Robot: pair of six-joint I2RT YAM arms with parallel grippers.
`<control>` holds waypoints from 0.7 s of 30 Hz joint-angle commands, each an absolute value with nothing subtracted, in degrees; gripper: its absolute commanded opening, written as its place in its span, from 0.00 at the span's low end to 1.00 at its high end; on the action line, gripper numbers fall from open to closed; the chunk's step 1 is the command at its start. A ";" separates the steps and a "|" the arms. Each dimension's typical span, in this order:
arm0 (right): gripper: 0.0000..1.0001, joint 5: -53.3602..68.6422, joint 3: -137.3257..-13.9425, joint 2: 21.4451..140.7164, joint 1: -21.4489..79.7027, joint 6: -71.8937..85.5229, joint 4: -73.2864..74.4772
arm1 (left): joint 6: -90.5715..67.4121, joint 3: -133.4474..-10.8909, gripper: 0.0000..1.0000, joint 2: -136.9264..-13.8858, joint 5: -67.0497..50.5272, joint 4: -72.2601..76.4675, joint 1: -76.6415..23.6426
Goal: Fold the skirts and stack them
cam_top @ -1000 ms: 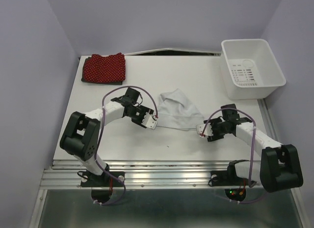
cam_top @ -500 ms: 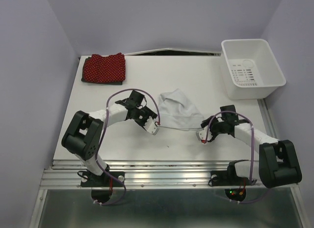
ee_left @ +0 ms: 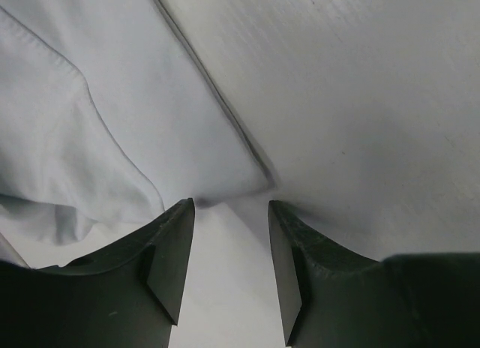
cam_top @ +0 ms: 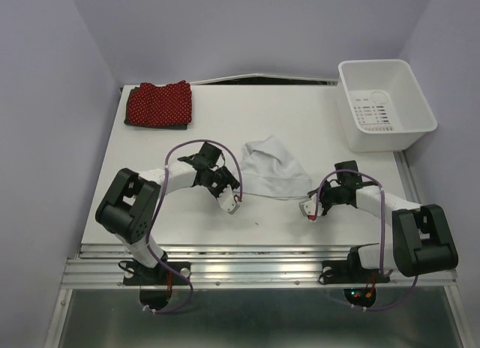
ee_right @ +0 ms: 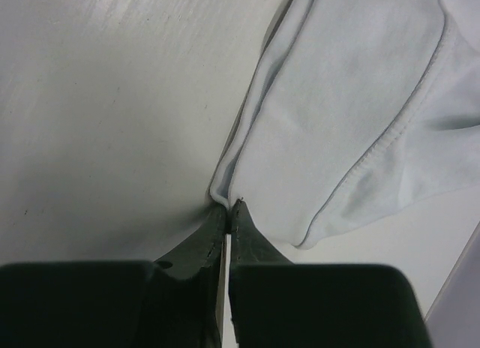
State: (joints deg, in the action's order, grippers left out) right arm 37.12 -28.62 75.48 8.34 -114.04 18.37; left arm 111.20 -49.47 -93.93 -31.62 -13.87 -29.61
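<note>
The white skirt (cam_top: 271, 168) lies rumpled in the middle of the table (cam_top: 225, 123), between the two claws. It is thin, soft and light. We judge that it will sag and wrinkle when lifted, and that a single layer can slip from the pads. So the best hold is at the two near corners, where the hem is doubled.

The right claw (ee_right: 227, 207) is closed, and its tips pinch the near right corner of the hem. The left claw (ee_left: 229, 213) stands open and low over the table. The near left corner is just in front of its fingers, not yet between them.

The red skirt (cam_top: 159, 102) lies folded at the far left, on top of the dark skirt (cam_top: 150, 124), of which only a thin edge shows. We cannot tell how much cloth the right tips hold. The far side of the white skirt is crumpled and hard to read.
</note>
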 commanded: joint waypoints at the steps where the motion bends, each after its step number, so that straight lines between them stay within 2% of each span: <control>1: 0.01 38.50 -27.86 75.76 8.88 -117.69 18.98 | 117.41 -49.48 0.55 -94.47 -30.94 -16.08 -31.02; 4: 0.01 39.37 -28.65 75.32 8.88 -116.11 19.25 | 119.70 -49.40 0.54 -95.44 -30.41 -15.30 -31.46; 7: 0.01 40.25 -29.88 75.23 8.88 -113.30 19.25 | 120.06 -50.09 0.46 -96.76 -30.67 -15.12 -32.16; 8: 0.01 40.34 -30.32 75.23 8.88 -112.51 19.34 | 119.97 -50.27 0.35 -97.03 -30.85 -15.38 -32.43; 10: 0.01 40.95 -31.80 74.89 8.88 -107.44 19.34 | 119.10 -50.88 0.20 -97.03 -31.02 -15.90 -32.78; 11: 0.01 41.31 -32.51 74.62 8.88 -102.79 19.34 | 116.66 -51.32 0.08 -96.68 -32.07 -16.26 -32.78; 12: 0.01 41.40 -33.30 74.18 8.88 -99.70 19.34 | 114.80 -51.76 0.02 -96.24 -32.52 -16.78 -32.61; 17: 0.01 40.34 -39.72 70.58 8.27 -82.29 19.86 | 102.77 -58.17 0.00 -89.66 -39.71 -24.07 -26.56; 21: 0.01 41.13 -45.15 64.27 8.26 -67.29 19.69 | 88.62 -64.50 0.00 -84.38 -49.38 -27.51 -17.43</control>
